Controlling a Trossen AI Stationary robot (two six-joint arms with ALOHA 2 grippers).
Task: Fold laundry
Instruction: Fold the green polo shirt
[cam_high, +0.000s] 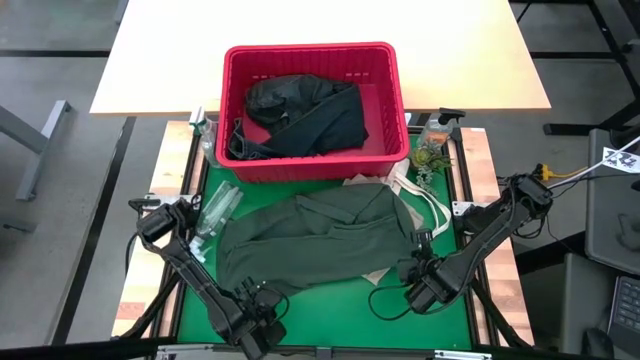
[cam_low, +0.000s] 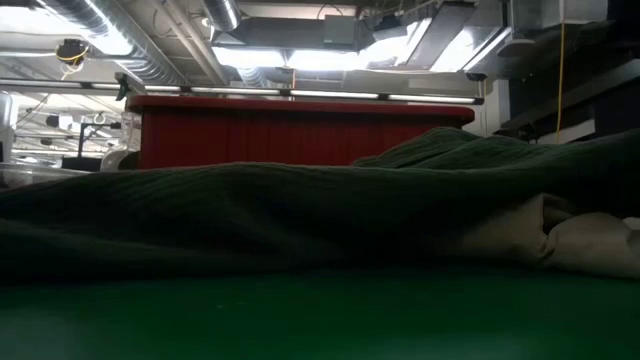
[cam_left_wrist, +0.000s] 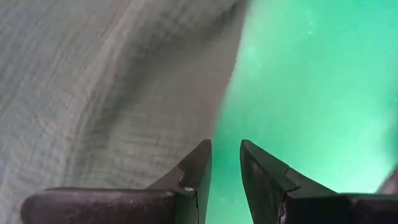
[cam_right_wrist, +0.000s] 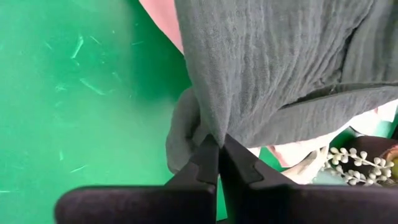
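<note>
My right gripper (cam_right_wrist: 219, 144) is clamped on the edge of the shirt (cam_high: 320, 240), fingers together with cloth bunched between the tips. Left gripper (cam_left_wrist: 225, 155) sits at the shirt's lower-left edge in the high view, fingers slightly apart over bare green mat (cam_left_wrist: 298, 74), holding nothing that I can see.

Shirt is spread mid-frame on the desk, just below the red basket (cam_high: 312, 60).

Risks:
- Right pinch is only a thin edge at the tips; crinkled gauze-like weave could slip out on a pull.
- One-sided lift would drag and skew the shirt, not fold it.
- Tan cloth (cam_high: 420, 205) lies under the shirt's right side and may come up with it.
- Bottle (cam_high: 215, 210) at left edge lies against the shirt and could roll.

Basket is rigid slatted plastic, with dark soft garments (cam_high: 300, 115) heaped inside.
</note>
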